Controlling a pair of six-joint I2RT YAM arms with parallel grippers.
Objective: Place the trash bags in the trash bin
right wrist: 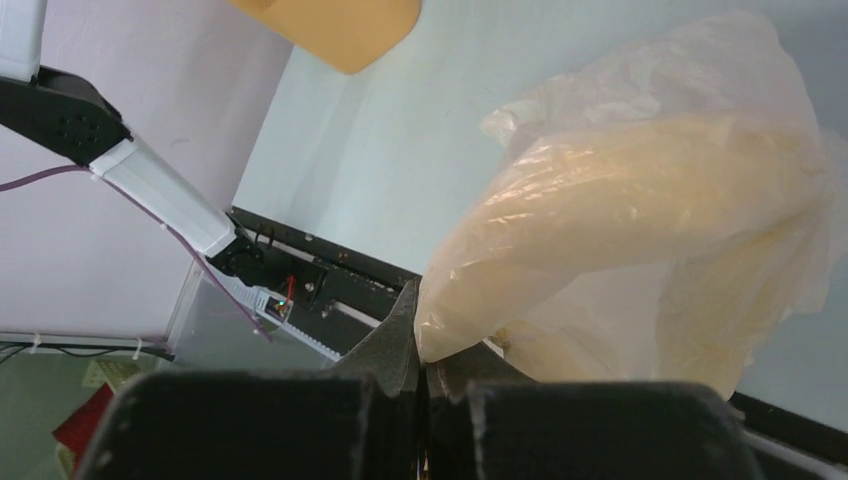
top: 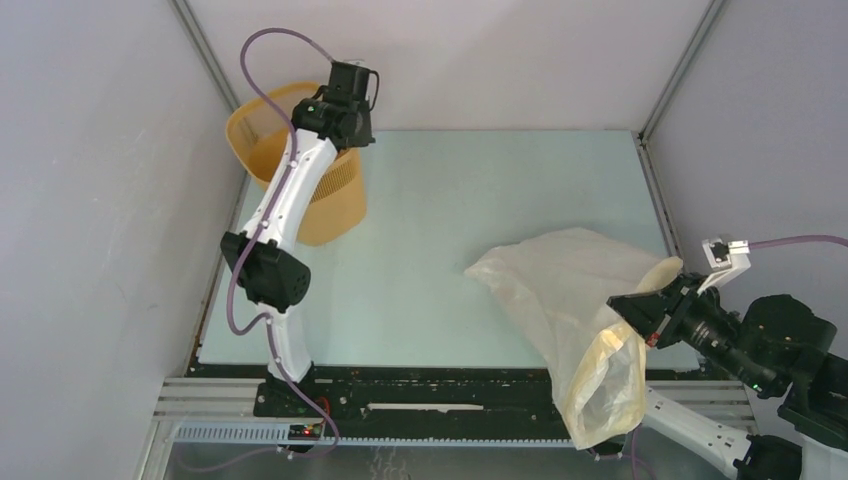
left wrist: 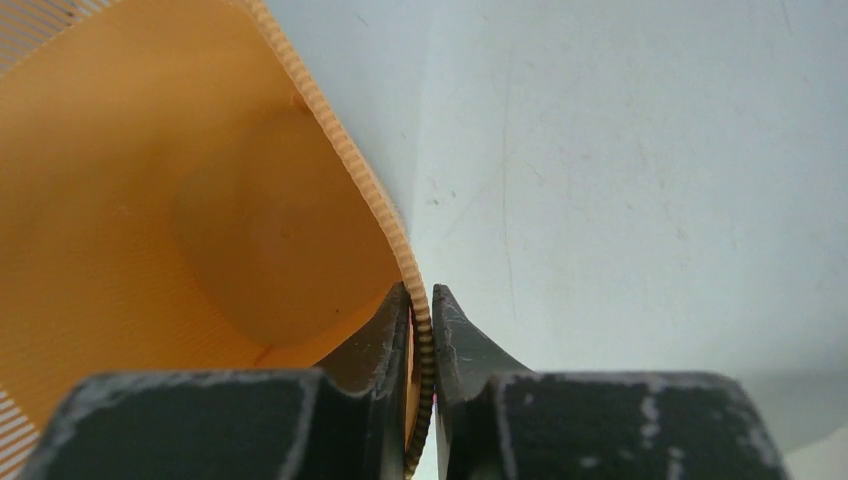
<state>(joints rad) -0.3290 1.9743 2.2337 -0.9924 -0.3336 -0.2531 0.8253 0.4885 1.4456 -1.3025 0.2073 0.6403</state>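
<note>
The left gripper is clamped on the rim of the bin at the far-left corner of the table. The right gripper pinches one edge of the bag, which lies well apart at the near right, partly hanging over the table's edge. The thin film could slide out of that small pinch on the way across, or the limp bag could drape over the rim instead of dropping in, tipping the bin.
</note>
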